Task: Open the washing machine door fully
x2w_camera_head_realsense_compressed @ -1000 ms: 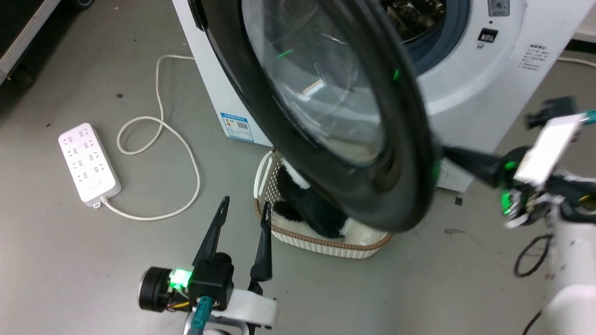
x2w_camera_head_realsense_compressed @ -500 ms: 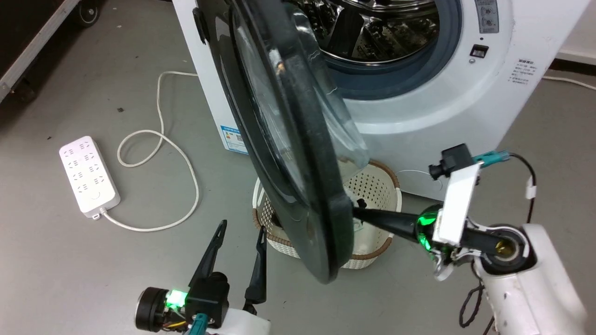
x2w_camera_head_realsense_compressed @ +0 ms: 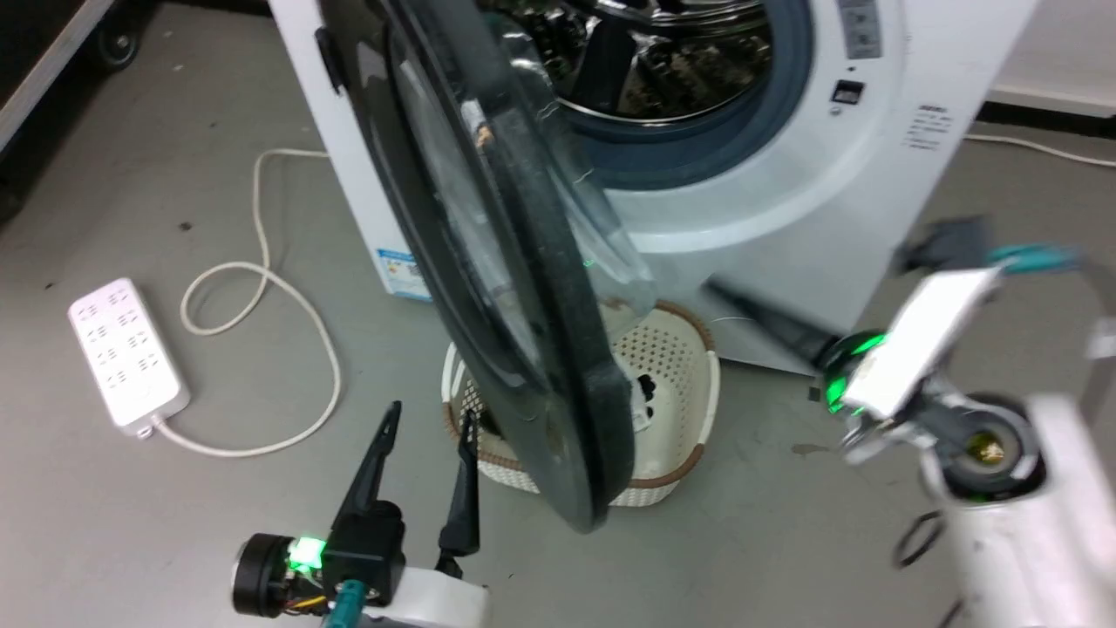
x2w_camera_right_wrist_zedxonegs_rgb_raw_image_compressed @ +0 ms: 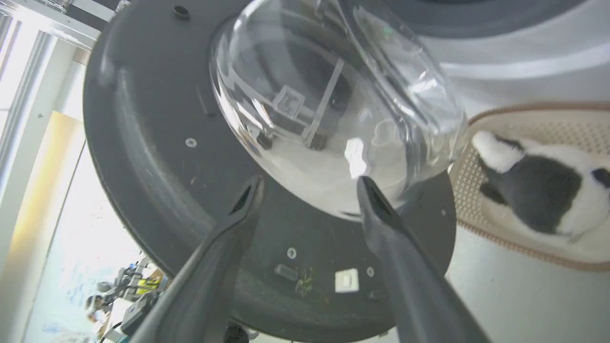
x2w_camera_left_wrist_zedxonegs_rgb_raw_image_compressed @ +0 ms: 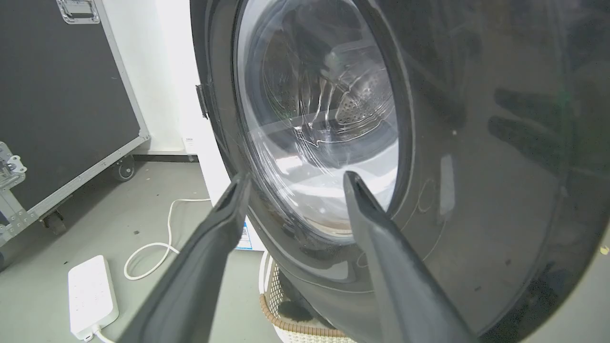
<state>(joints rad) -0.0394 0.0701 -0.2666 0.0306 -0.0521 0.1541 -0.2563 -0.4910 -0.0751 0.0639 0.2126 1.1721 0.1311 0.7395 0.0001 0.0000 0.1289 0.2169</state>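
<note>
One large round glossy black washing machine door [x2w_camera_head_realsense_compressed: 558,384] with a bulging clear glass bowl at its centre stands swung well out from the one big white front-loading washing machine [x2w_camera_head_realsense_compressed: 767,218], hinged at that machine's left side and seen almost edge-on from the head. The grey gasket [x2w_camera_head_realsense_compressed: 697,148] and the perforated steel drum [x2w_camera_head_realsense_compressed: 663,52] are laid bare behind it. The door's lower rim hangs over one cream woven basket [x2w_camera_head_realsense_compressed: 671,384] on the grey floor [x2w_camera_head_realsense_compressed: 174,523] just before the machine; one black-and-white furry item [x2w_camera_right_wrist_zedxonegs_rgb_raw_image_compressed: 538,190] lies in the basket. There are two grippers, each with two dark fingers. The left gripper [x2w_camera_head_realsense_compressed: 433,412] is spread and holds nothing, its fingers pointing at the door's outer face, just beside the lower rim. The right gripper [x2w_camera_right_wrist_zedxonegs_rgb_raw_image_compressed: 310,181] is also spread and empty, facing the door's inner side and the glass bowl; in the head view it is blurred and stands apart from the door, right of the basket. Left of the door the floor lies open as far as one white power strip [x2w_camera_head_realsense_compressed: 126,353] and its one looped white cable [x2w_camera_head_realsense_compressed: 261,288] — beyond them stands one black metal-edged case [x2w_camera_left_wrist_zedxonegs_rgb_raw_image_compressed: 62,95] on wheels.
</note>
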